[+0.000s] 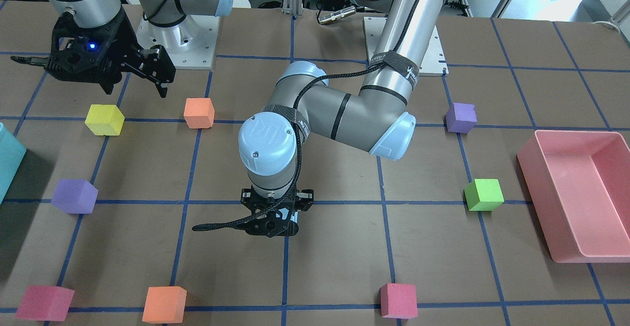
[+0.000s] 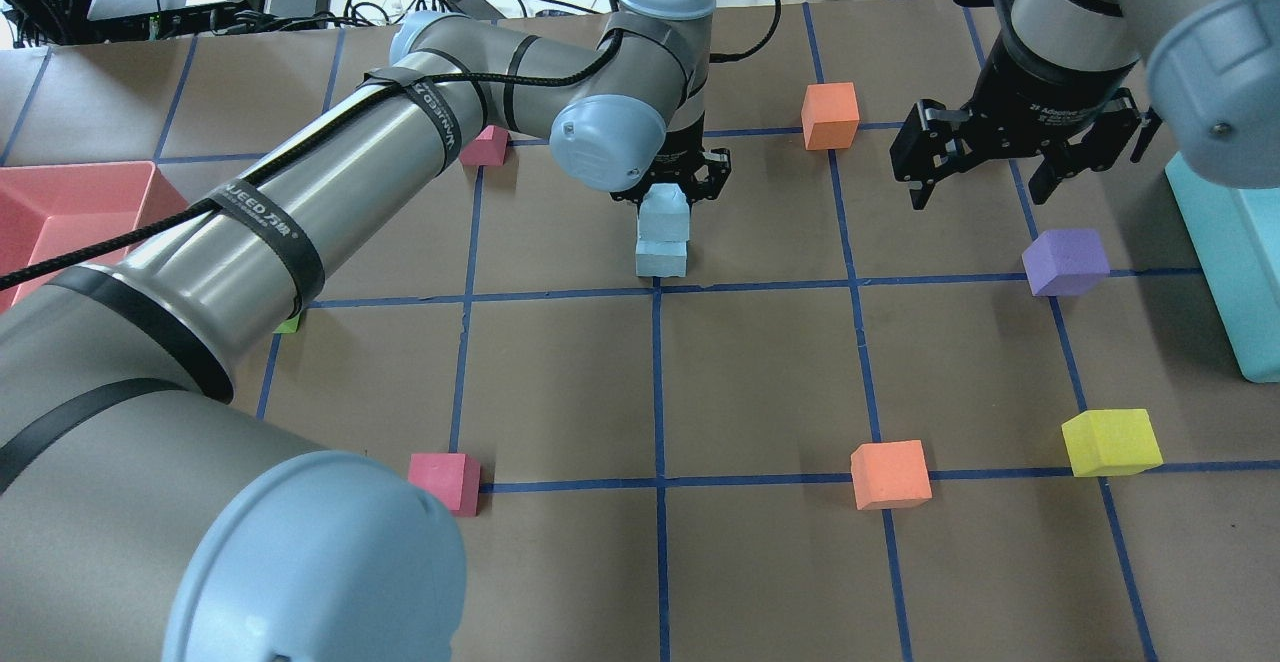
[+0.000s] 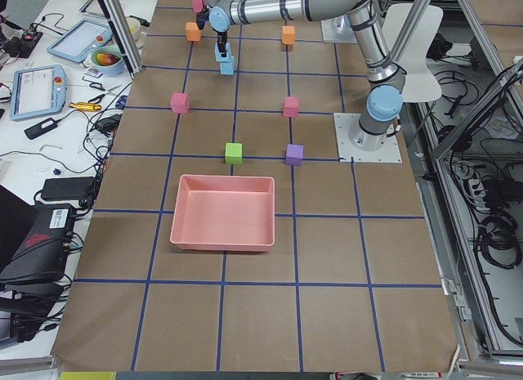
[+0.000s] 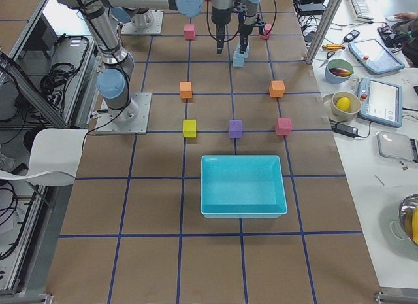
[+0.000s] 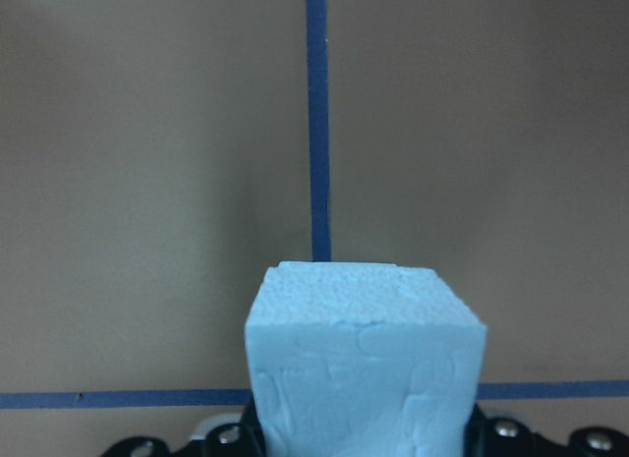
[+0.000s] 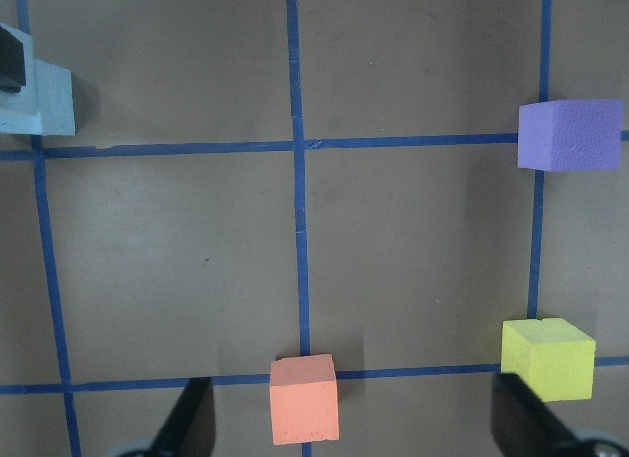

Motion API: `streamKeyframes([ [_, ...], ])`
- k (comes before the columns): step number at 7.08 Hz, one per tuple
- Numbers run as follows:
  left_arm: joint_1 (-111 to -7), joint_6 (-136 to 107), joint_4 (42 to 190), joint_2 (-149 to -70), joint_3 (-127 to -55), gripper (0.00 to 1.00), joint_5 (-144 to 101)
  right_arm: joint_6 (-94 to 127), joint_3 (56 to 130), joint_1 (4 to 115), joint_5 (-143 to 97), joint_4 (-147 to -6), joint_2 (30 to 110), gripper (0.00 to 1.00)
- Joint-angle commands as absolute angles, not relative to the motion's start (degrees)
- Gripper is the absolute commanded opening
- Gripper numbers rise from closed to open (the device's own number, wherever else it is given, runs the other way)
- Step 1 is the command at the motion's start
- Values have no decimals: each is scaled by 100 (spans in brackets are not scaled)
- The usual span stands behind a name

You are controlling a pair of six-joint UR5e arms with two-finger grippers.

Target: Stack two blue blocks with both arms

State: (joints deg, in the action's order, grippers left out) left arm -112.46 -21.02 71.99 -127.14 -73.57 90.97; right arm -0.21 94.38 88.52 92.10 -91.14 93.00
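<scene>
Viewing overhead: left black two-finger gripper (image 2: 668, 190) clenched on upper pale sky-blue foam cube (image 2: 665, 214), which rests on lower pale sky-blue foam cube (image 2: 661, 260).
Front-facing: right black two-finger gripper (image 1: 136, 91) released, empty, well apart from both cubes.
Left wrist: upper cube held between jaws.
Right wrist: both cubes at top-left edge.

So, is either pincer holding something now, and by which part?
The left pincer grips the upper blue block by two opposite side faces; that block sits on the lower blue block. The right pincer is open and holds nothing.
</scene>
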Motion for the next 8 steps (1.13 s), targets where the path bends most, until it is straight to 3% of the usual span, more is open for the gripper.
streamKeyframes([
  [1, -11250, -2083, 7234, -12683, -7392, 51, 9097, -18, 9439, 8851, 9211, -9114, 9299, 100],
  [4, -11250, -2092, 7172, -12700, -7532, 51, 9105, -18, 9439, 8859, 9220, -9114, 9290, 100],
  [5, -11250, -2092, 7172, -12709, -7541, 61, 9097, -26, 9439, 8851, 9220, -9114, 9290, 100],
  [6, -11241, -2092, 7163, -12709, -7550, 100, 9079, -18, 9439, 8851, 9220, -9114, 9290, 100],
  [8, -11241, -2092, 7181, -12657, -7533, 100, 9061, -18, 9439, 8859, 9211, -9123, 9272, 100],
])
